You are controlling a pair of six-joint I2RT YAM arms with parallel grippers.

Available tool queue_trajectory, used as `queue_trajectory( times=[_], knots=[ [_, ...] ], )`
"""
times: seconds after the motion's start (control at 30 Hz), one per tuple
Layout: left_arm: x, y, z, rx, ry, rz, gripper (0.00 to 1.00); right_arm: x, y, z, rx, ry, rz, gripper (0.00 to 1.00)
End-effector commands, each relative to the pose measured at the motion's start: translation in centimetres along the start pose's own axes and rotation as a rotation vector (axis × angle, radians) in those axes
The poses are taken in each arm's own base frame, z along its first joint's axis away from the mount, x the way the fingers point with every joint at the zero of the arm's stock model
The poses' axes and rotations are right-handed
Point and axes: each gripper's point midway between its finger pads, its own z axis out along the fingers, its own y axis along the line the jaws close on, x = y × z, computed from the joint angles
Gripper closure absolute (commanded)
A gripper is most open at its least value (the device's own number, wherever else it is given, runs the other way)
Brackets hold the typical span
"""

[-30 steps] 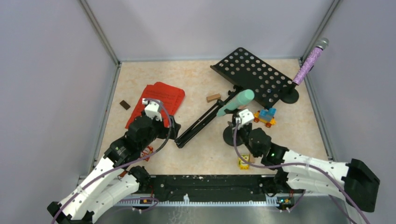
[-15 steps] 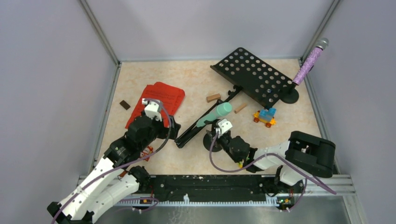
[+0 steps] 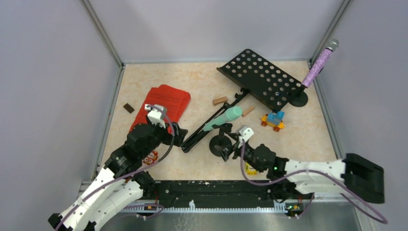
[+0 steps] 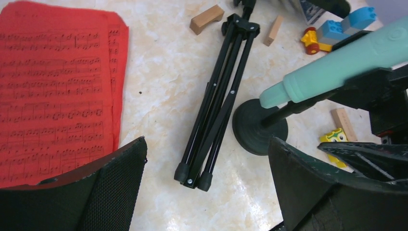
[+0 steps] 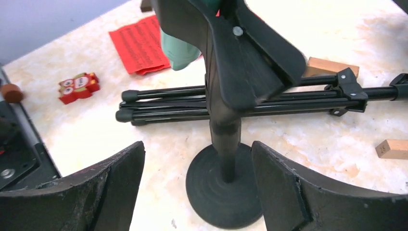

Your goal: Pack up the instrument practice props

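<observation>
While the mint-green microphone (image 3: pixel 223 118) is carried tilted in its black holder (image 5: pixel 223 187), the right hand (image 5: pixel 197 154) is spread wide either side of the holder's post, and nothing is gripped. The left hand (image 4: pixel 207 149) is released too; folded tripod legs (image 4: pixel 216 106) are seen between its fingers, and red sheet music (image 4: pixel 53 86) beyond its left finger.

Tilted mint-green microphone (image 3: pixel 222 120) in mic holder (image 3: pixel 220 146); right gripper (image 3: pixel 231 148) just beside holder base; purple microphone (image 3: pixel 318 65) far right.

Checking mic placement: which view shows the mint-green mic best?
Left wrist: the mint-green mic is close, cut off at the right edge, tilted in its holder. Top external shows it whole but small. Right wrist: only a green sliver behind the holder's clip.
</observation>
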Motion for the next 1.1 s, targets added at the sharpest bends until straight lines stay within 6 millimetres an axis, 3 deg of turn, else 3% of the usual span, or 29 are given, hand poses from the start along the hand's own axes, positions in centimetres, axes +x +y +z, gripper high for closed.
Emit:
queue_trajectory(
  times=[0.0, 0.13, 0.23, 0.33, 0.47, 0.57, 0.63, 0.73, 0.87, 1.07],
  knots=[
    [-3.2, -1.4, -0.8, 0.100, -0.189, 0.049, 0.01, 0.3, 0.4, -3.5, -0.087, 0.042, 0.018, 0.20],
    [-4.2, -3.9, -1.8, 0.279, -0.372, 0.187, 0.01, -3.1, -1.1, -5.6, -0.062, -0.068, -0.003, 0.19],
    [-5.2, -6.4, -3.0, 0.421, -0.480, 0.313, 0.01, -5.5, -0.4, -7.0, -0.153, -0.147, -0.140, 0.17],
    [-5.1, -8.3, -3.4, 0.534, -0.493, 0.445, 0.01, -6.7, 0.4, -7.9, -0.239, -0.174, -0.324, 0.13],
    [-5.1, -10.1, -2.6, 0.631, -0.445, 0.533, 0.01, -8.8, 0.8, -7.9, -0.275, -0.159, -0.517, 0.10],
    [-6.5, -11.7, -2.3, 0.697, -0.473, 0.568, 0.01, -10.0, 0.6, -6.9, -0.253, -0.143, -0.573, 0.09],
    [-7.8, -12.5, -1.3, 0.718, -0.449, 0.571, 0.01, -10.1, -0.2, -5.6, -0.216, -0.122, -0.539, 0.08],
    [-7.9, -13.9, 0.4, 0.792, -0.389, 0.606, 0.01, -10.2, -2.6, -4.0, -0.233, -0.133, -0.435, 0.12],
    [-8.9, -15.5, 0.6, 0.879, -0.431, 0.621, 0.01, -10.4, -4.7, -3.8, -0.299, -0.165, -0.349, 0.15],
    [-9.0, -16.5, 0.7, 0.948, -0.433, 0.649, 0.01, -9.5, -3.5, -3.9, -0.405, -0.129, -0.356, 0.14]
  ],
)
